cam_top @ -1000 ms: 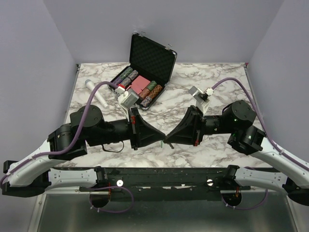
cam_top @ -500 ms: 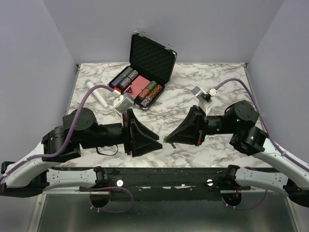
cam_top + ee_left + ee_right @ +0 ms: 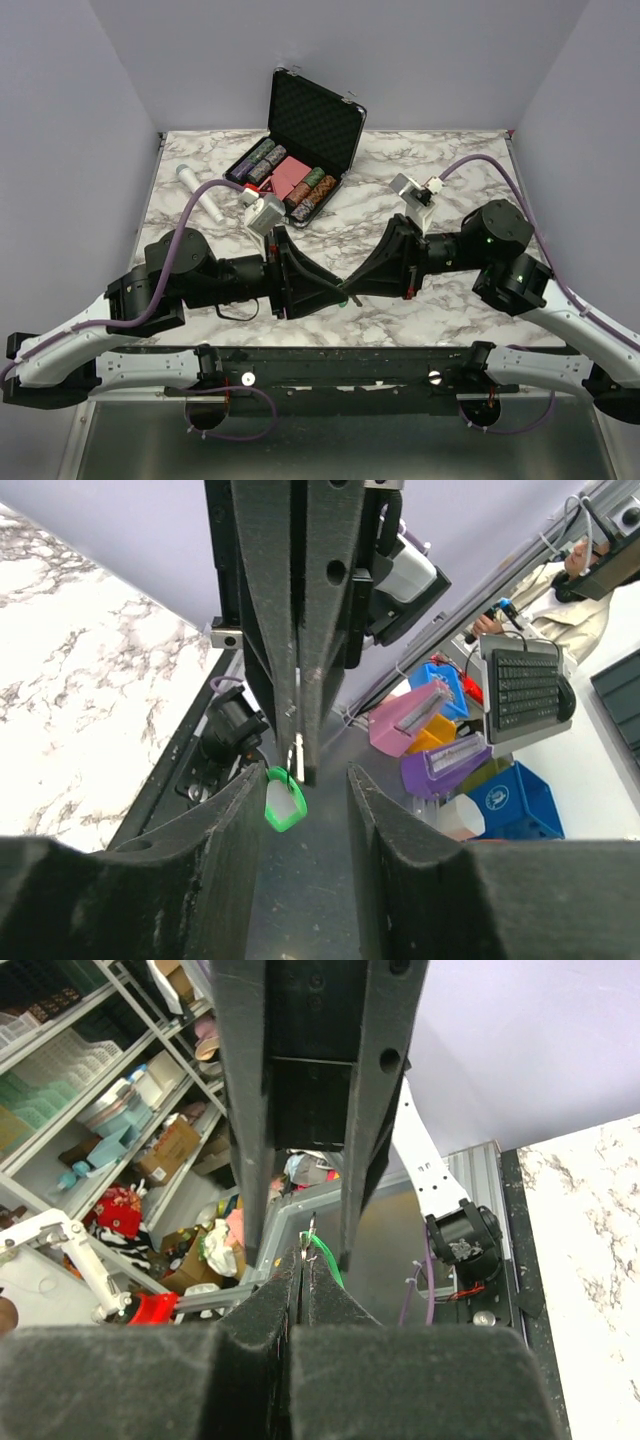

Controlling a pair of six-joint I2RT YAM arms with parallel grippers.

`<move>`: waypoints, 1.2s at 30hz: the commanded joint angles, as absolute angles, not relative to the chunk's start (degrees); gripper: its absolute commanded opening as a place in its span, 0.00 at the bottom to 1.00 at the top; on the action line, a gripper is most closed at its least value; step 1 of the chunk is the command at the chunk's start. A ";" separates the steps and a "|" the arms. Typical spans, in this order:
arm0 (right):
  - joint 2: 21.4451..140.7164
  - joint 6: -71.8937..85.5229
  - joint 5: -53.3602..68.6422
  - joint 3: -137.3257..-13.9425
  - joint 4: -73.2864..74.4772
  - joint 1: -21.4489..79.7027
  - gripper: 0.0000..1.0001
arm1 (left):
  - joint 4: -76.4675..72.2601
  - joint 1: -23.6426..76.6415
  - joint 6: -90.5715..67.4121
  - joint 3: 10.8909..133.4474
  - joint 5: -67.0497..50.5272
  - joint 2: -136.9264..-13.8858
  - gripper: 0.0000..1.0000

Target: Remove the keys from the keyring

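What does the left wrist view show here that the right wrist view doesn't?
Left wrist only: the tiny bright green plastic key piece face-on, a full loop hanging under the tips of the right gripper. Right wrist only: that green piece as an edge-on sliver beside a thin grey metal keyring wire. Both: the right gripper shut, the fingers of the left gripper apart, the green piece between them.

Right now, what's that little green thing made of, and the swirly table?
The green key piece looks like glossy plastic: bright, even colour with a soft shine. The keyring pinched in the right tool seems thin grey metal, though it's too small to be sure. The table looks like white marble with grey veins, but could be a printed surface.
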State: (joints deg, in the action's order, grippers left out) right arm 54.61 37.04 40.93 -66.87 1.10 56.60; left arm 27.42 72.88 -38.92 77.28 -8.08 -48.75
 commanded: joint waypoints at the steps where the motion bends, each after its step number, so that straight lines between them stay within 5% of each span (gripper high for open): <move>1: 55.81 36.04 43.59 -69.78 0.97 56.43 0.01 | 20.92 73.30 -38.15 76.20 -6.95 -48.69 0.43; 5: 56.60 35.51 43.95 -71.19 1.32 56.43 0.01 | 21.09 73.56 -37.18 76.90 -6.42 -48.69 0.35; 36: 60.12 34.01 44.91 -78.13 2.99 56.43 0.01 | 20.39 73.74 -36.04 77.96 -4.04 -46.67 0.27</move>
State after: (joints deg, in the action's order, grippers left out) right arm 59.61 34.87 43.40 -76.03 3.01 56.40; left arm 18.96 73.25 -37.04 77.01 -4.03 -46.11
